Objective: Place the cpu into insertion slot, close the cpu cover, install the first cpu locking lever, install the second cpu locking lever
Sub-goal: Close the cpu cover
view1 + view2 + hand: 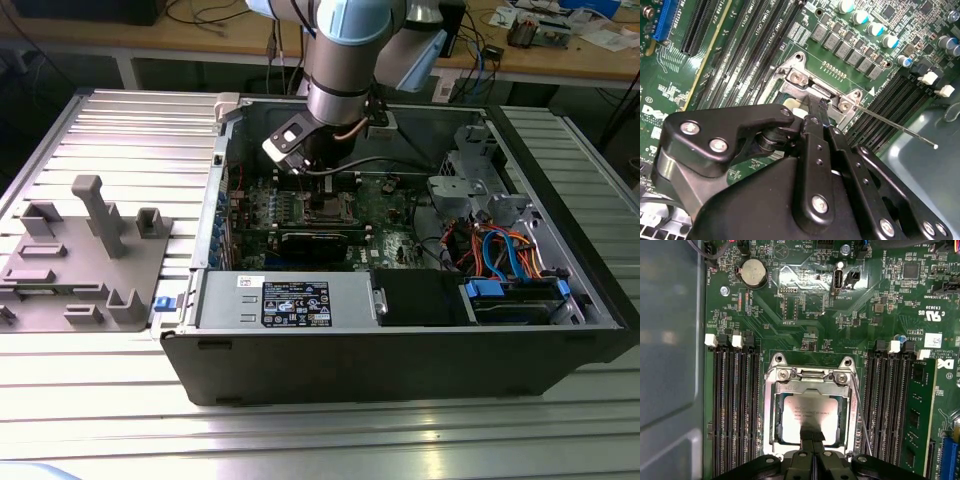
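The end effector (812, 432) is seen with fingers pressed together and nothing pinched, its tips at the edge of the cpu (807, 407). The cpu is seated in the slot (847, 361) directly beneath, framed by the lowered cover (812, 386). A thin lever (862, 420) is seen just beside.

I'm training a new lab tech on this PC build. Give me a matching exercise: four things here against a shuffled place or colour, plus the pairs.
1 cpu
2 coin battery
3 grey fixture
4 gripper

A outside the computer case, exterior view's left
B round, silver, on the green board
C framed by the cpu cover
D black, tips over the cpu's edge

Pairs: 1-C, 2-B, 3-A, 4-D
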Available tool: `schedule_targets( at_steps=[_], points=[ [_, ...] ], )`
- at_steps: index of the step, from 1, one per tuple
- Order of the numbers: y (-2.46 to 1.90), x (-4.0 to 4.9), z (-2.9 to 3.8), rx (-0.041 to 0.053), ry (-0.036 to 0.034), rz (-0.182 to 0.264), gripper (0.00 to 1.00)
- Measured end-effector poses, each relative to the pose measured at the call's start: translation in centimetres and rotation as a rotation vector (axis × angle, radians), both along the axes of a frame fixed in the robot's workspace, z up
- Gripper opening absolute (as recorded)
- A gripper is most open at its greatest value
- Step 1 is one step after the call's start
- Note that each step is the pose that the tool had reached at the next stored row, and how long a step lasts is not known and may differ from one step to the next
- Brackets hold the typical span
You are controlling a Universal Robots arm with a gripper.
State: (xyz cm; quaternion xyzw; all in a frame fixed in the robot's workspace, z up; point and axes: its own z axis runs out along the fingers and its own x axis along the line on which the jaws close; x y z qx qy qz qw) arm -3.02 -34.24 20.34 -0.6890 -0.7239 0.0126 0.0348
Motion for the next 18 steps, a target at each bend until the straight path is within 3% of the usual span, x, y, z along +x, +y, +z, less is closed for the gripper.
schedule_targets(
  at_steps=[4,6,8,18],
  points=[
    [0.04,0.35,0.33,0.0022,-0.0017,0.0,0.11],
    [0.0,1.16,0.92,0.0022,0.0009,0.0,0.11],
    [0.0,1.49,1.08,0.0061,0.0017,0.0,0.11],
    [0.01,1.58,2.05,0.0099,0.0017,0.0,0.11]
  ],
)
